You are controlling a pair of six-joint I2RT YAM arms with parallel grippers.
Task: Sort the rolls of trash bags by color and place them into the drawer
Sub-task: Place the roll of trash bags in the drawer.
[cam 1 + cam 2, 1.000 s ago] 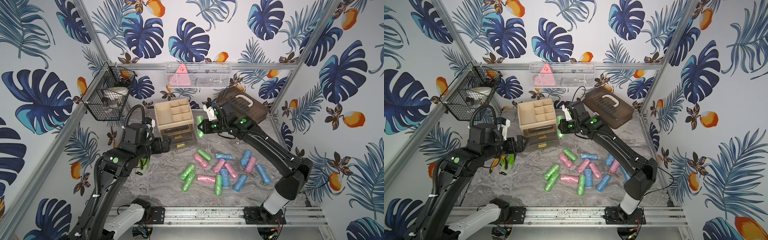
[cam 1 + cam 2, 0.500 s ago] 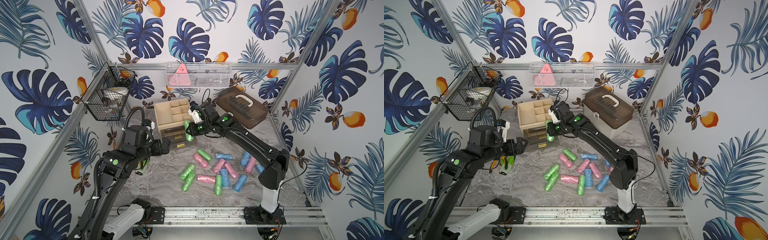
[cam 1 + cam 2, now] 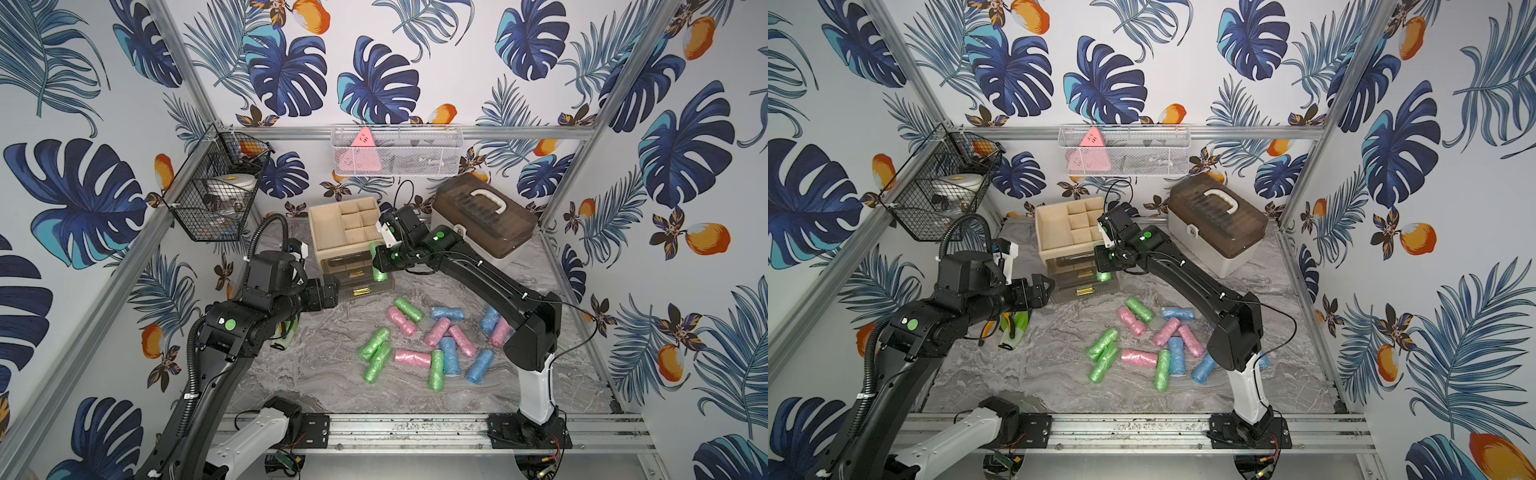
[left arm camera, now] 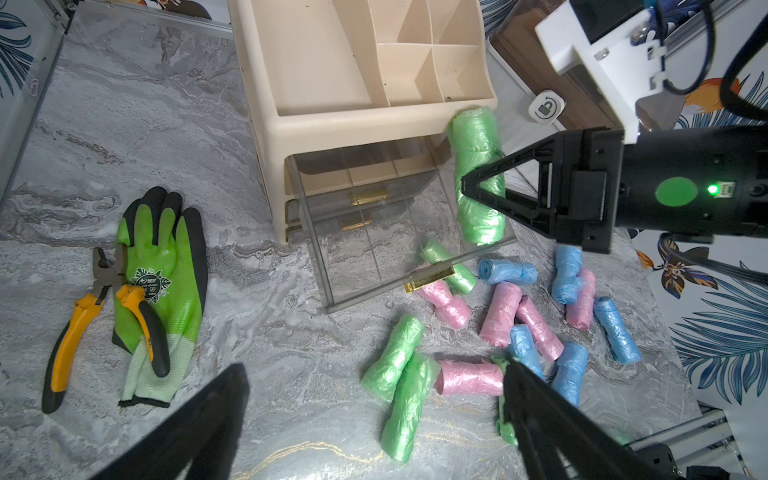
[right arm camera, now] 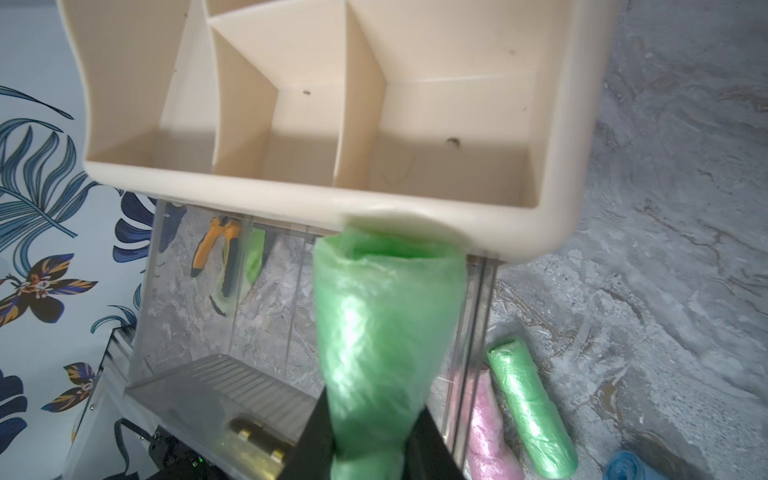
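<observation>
My right gripper (image 5: 370,415) is shut on a green roll of trash bags (image 5: 382,324). It holds the roll upright over the right side of the pulled-out clear drawer (image 4: 374,249), against the front edge of the beige organizer (image 3: 345,224). In both top views the held roll (image 3: 379,266) (image 3: 1103,276) hangs above the drawer's right compartment. Several loose green, pink and blue rolls (image 3: 432,336) lie on the marble table in front of the drawer. My left gripper (image 3: 332,293) hovers open and empty just left of the drawer.
A green work glove (image 4: 162,291) and orange-handled pliers (image 4: 83,316) lie left of the organizer. A brown-lidded toolbox (image 3: 482,220) stands at the back right. A black wire basket (image 3: 216,195) and a white mesh basket (image 3: 395,149) hang on the walls.
My right arm has carried the green roll leftward, from just right of the organizer to above the open drawer. The left arm has stayed put.
</observation>
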